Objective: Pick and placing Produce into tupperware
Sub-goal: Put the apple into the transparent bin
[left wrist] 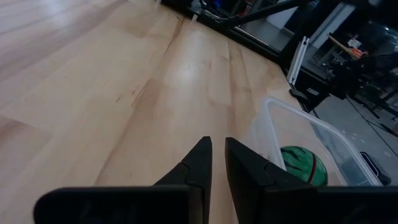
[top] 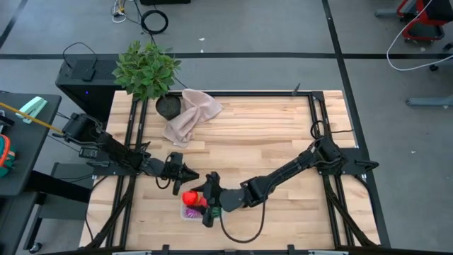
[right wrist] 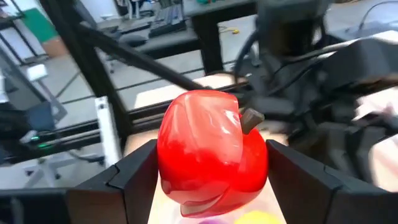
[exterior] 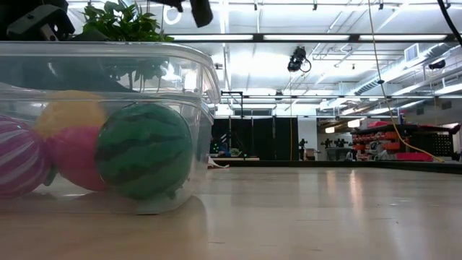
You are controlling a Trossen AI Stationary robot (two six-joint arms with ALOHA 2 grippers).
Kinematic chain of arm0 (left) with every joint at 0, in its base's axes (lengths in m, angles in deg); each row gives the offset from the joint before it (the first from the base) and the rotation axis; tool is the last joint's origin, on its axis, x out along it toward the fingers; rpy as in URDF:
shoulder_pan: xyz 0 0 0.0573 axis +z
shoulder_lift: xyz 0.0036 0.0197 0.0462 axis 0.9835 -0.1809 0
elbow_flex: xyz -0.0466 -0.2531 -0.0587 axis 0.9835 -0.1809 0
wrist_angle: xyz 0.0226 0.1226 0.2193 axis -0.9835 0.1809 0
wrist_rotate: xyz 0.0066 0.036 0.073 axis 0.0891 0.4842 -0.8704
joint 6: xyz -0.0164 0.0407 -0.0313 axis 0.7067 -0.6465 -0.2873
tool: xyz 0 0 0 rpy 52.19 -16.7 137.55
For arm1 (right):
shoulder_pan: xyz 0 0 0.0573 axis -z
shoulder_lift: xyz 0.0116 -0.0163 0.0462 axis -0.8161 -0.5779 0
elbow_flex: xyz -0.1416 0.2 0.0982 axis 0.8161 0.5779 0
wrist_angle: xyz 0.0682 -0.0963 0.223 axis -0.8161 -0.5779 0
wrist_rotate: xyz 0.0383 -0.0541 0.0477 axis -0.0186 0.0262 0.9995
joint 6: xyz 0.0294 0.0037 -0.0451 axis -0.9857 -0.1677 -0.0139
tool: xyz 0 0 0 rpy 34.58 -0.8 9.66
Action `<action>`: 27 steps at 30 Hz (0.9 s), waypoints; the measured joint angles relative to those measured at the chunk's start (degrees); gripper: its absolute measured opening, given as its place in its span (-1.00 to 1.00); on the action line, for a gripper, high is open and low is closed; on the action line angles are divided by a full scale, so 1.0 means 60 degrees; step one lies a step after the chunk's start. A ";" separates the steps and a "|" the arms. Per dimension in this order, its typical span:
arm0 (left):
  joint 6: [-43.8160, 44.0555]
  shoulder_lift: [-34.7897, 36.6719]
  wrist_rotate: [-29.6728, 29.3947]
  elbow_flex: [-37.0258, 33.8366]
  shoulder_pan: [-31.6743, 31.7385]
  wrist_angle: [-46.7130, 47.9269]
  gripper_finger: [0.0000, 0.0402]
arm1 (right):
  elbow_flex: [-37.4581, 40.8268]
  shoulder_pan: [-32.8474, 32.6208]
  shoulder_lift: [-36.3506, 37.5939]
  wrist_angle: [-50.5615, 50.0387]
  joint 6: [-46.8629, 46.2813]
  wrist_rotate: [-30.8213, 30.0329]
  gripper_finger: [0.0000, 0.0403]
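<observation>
Here, right claw gripping red apple above tupperware near front table edge, left claw closed, bare wood beyond.

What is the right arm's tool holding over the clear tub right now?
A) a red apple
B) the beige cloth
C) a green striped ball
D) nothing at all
A: the right wrist view shows the right tool clamped on both sides of a red apple, and the high view shows it just above the tupperware, while the green striped ball already sits inside.
</observation>
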 joint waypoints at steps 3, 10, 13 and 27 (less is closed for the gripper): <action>0.0029 0.0000 0.0003 0.0000 0.0000 0.0000 -0.75 | 0.0295 -0.0208 0.0020 0.0116 -0.0246 -0.0250 0.34; 0.0032 0.0000 0.0003 0.0000 0.0000 0.0004 -0.74 | 0.0741 -0.0327 0.0011 0.0111 -0.0547 -0.0568 0.34; 0.0034 0.0000 0.0002 0.0000 0.0000 0.0004 -0.76 | 0.0804 -0.0313 0.0007 0.0034 -0.0438 -0.0684 0.35; 0.0039 0.0000 0.0000 0.0000 0.0000 0.0000 -0.76 | 0.0800 -0.0320 0.0007 -0.0258 0.0091 -0.0599 0.40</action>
